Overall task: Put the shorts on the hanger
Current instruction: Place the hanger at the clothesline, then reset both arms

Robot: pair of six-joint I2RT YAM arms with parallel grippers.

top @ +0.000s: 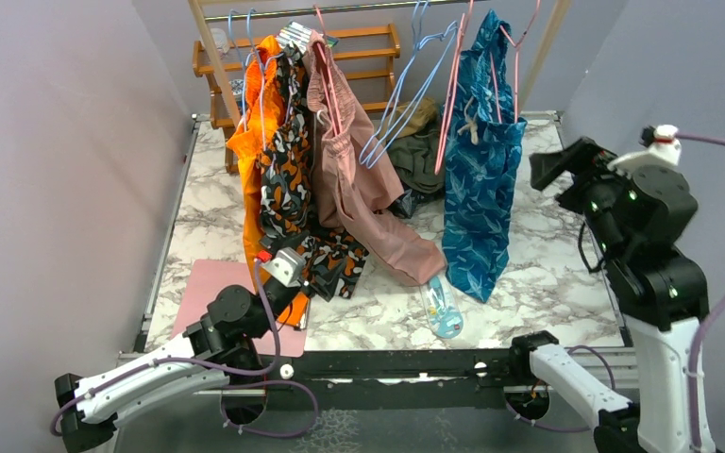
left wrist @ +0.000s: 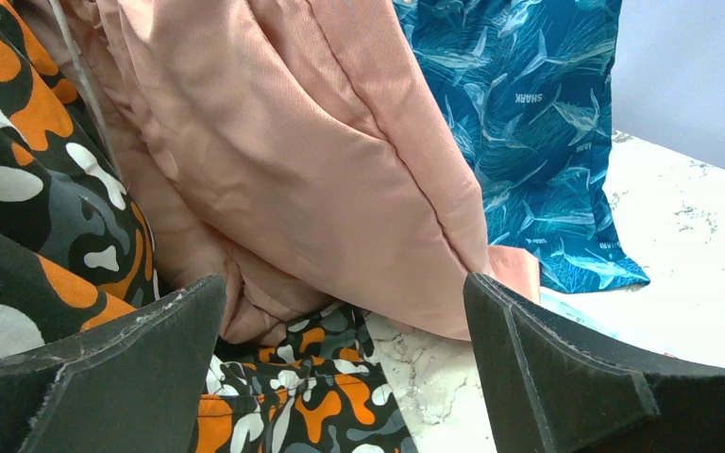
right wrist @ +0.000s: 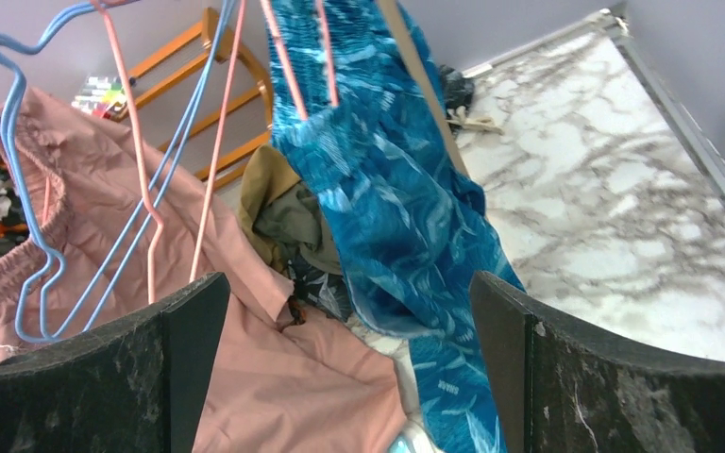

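Both spread empty, left gripper [left wrist: 345, 302] facing pink shorts [left wrist: 293, 160], right gripper [right wrist: 349, 302] apart from teal shorts [top: 477, 189] on hanger [right wrist: 284, 61], open table [top: 566, 274] rightward.

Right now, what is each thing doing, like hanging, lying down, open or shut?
teal shorts, hanging on the pink hanger
pink shorts, hanging
orange-black shorts, hanging
bottle, lying on its side
left pincer, open, empty
right pincer, open, empty
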